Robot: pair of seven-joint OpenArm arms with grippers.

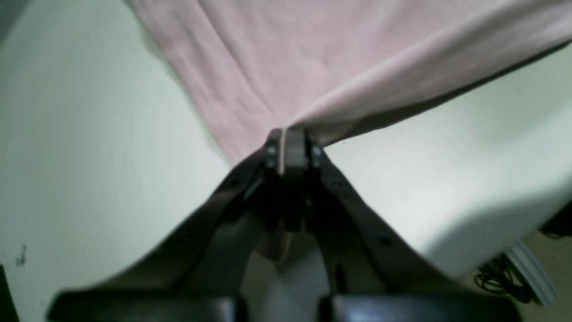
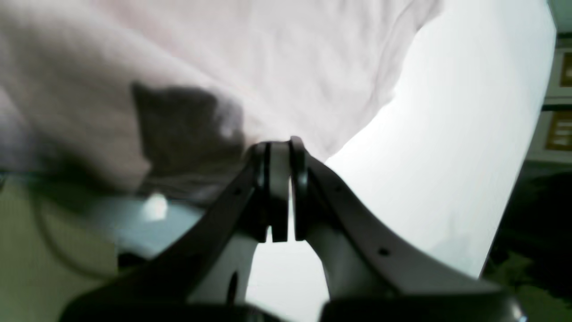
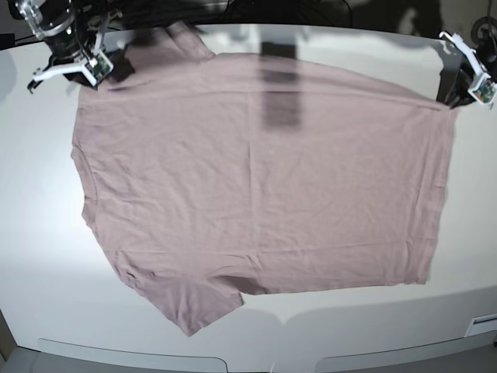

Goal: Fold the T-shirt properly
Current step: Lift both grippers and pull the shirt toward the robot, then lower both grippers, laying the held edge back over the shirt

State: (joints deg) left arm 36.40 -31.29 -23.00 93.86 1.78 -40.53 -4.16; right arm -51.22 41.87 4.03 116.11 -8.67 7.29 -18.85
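Note:
The dusty-pink T-shirt (image 3: 264,186) lies partly on the white table (image 3: 39,233), its far side held up by both my grippers, with one sleeve (image 3: 194,307) at the near edge and the other (image 3: 167,39) at the far edge. My left gripper (image 3: 451,101) is at the far right corner of the shirt. In the left wrist view it (image 1: 292,136) is shut on that corner of the fabric (image 1: 268,58), which rises off the table. My right gripper (image 3: 97,76) is at the shirt's far left, near the shoulder. In the right wrist view it (image 2: 279,145) is shut at the edge of the fabric (image 2: 290,58).
The table's rounded near edge (image 3: 256,342) runs along the bottom of the base view. Cables (image 1: 500,273) lie on the floor past the table's edge. Shelving (image 2: 561,129) stands beyond the table on the right-wrist side. A dark shadow (image 3: 279,93) falls on the shirt.

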